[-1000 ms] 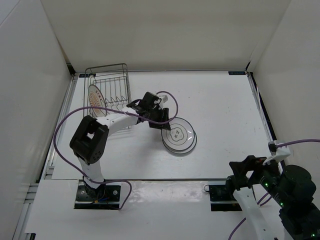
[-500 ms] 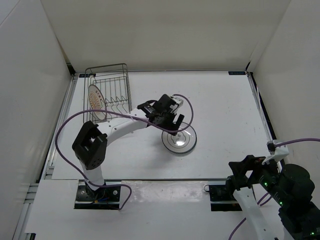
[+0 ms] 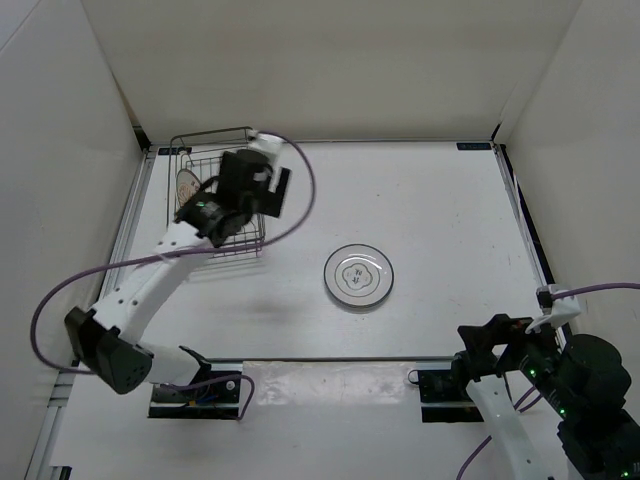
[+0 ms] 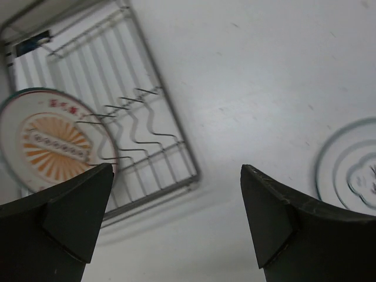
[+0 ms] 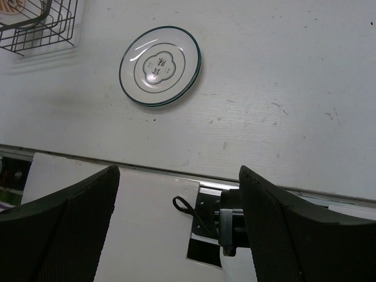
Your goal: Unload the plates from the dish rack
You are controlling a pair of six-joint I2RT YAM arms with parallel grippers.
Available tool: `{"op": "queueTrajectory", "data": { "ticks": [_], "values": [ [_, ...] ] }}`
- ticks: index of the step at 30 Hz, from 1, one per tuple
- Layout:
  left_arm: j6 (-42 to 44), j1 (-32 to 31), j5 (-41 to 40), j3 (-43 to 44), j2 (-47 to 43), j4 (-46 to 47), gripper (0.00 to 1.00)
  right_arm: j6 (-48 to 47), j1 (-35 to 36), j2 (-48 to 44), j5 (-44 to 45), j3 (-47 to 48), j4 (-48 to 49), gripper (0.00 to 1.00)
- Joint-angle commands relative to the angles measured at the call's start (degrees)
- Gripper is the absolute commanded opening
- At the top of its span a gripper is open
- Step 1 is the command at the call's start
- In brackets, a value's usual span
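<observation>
On the worktop (image 3: 450, 200), left the grey-rimmed plate (image 3: 358, 277) flat at centre and swung the left end effector (image 4: 176, 170), open and empty, back over the dish rack (image 4: 147, 117) at far left, orange-patterned plate (image 4: 50, 141) standing inside, awaiting unloading; right end effector (image 5: 179, 170) open.

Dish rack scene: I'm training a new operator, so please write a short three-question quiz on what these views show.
1. True or false: the grey-rimmed plate lies flat on the table, outside the dish rack.
2. Which plate is inside the dish rack? A: the grey-rimmed plate; B: the orange-patterned plate; C: none.
3. Fill in: the left end effector has its jaws ____ and holds nothing.
Key: 1 true; 2 B; 3 open.
</observation>
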Motion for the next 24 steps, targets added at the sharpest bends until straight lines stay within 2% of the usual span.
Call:
{"op": "queueTrajectory", "data": {
  "ticks": [1, 4, 9, 12, 17, 20, 21, 24],
  "values": [
    [-2.1, 11.4, 1.5, -0.1, -5.5, 1.0, 1.00, -0.5, 0.2, -0.8, 1.0, -0.9, -14.3, 0.84],
    [-8.6, 25.1, 9.4, 0.5, -5.1, -2.0, 1.00, -0.4, 0.3, -1.0, 1.1, -1.1, -14.2, 0.86],
    [-16.9, 36.9, 11.3, -3.3, -5.5, 0.2, 1.00, -0.4, 0.4, -1.5, 1.3, -1.3, -14.2, 0.87],
    [-16.9, 38.4, 11.1, -7.3, -6.9, 5.9, 1.00, -0.2, 0.4, -1.9, 1.5, -1.5, -14.2, 0.87],
    [-14.7, 38.7, 8.1, -7.8, -3.9, 6.9, 1.00, -0.3, 0.6, -1.8, 1.5, -2.0, -14.1, 0.88],
    [-13.9, 38.7, 5.8, -6.9, -1.8, 7.5, 0.94, -0.3, 0.7, -1.7, 1.5, -2.2, -13.9, 0.88],
    [-13.6, 38.6, 5.4, -7.0, -1.6, 7.9, 0.88, -0.3, 0.7, -1.6, 1.5, -2.3, -13.9, 0.88],
    [-12.5, 38.7, 3.4, -8.3, -0.6, 10.4, 0.80, -0.5, 0.8, -1.6, 1.8, -2.4, -13.8, 0.90]
  ]
}}
